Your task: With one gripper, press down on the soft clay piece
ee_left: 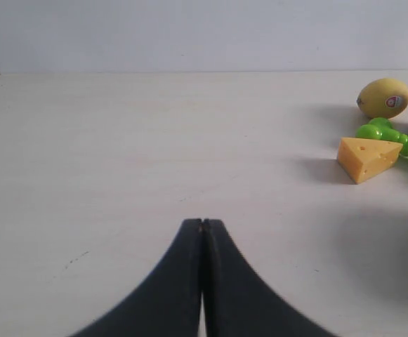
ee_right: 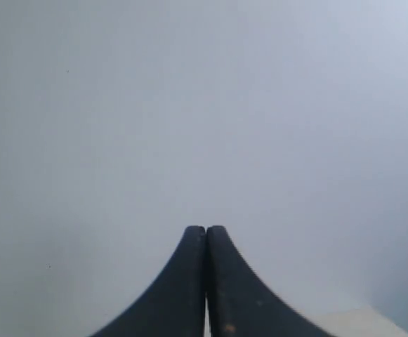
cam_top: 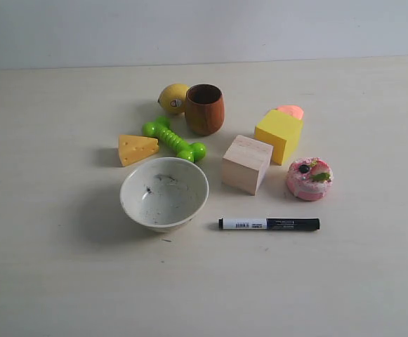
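Marker point(cam_top: 269, 224) nearest; yellow cube point(cam_top: 279, 133) in front half hides soft clay piece point(cam_top: 291, 111).

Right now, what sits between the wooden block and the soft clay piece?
The yellow cube stands between the wooden block and the soft clay piece, covering part of it; exterior view.

A wide table point(cam_top: 49, 281) fills most of the exterior view. Its top is pale cream and matte, with a faint grain that runs from side to side. Behind its far edge stands a plain wall point(cam_top: 204, 28), whitish with a light blue-grey tone. The light is soft and even. Shadows on the table are weak and fall toward the left of this view.
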Robot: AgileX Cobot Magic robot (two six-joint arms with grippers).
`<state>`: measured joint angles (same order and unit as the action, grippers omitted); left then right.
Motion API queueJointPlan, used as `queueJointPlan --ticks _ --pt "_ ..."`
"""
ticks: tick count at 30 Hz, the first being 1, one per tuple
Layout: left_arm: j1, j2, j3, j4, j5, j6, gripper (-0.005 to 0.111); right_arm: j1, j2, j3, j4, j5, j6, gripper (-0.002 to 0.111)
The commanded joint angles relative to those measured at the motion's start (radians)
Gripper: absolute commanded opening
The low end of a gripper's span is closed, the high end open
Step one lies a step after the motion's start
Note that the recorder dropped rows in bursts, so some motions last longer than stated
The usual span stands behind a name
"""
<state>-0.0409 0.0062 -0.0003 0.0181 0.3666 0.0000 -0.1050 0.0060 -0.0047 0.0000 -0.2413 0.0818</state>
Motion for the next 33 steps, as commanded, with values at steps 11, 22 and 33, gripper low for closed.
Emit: queueJointPlan --ticks 11,22,33 --pt "-0.008 -0.006 0.000 -0.004 -0.007 0.000 0.000 0.000 0.022 -0.196 0.023 0.154 0.205 0.000" --pt "-0.008 -0.006 0.000 -0.004 -0.007 0.000 0.000 0.000 0.316 -0.700 0.031 0.578 0.120 0.000" --pt "-0.008 -0.006 0.000 -0.004 -0.007 0.000 0.000 0.000 0.657 -0.971 0.569 0.613 -0.342 0.000"
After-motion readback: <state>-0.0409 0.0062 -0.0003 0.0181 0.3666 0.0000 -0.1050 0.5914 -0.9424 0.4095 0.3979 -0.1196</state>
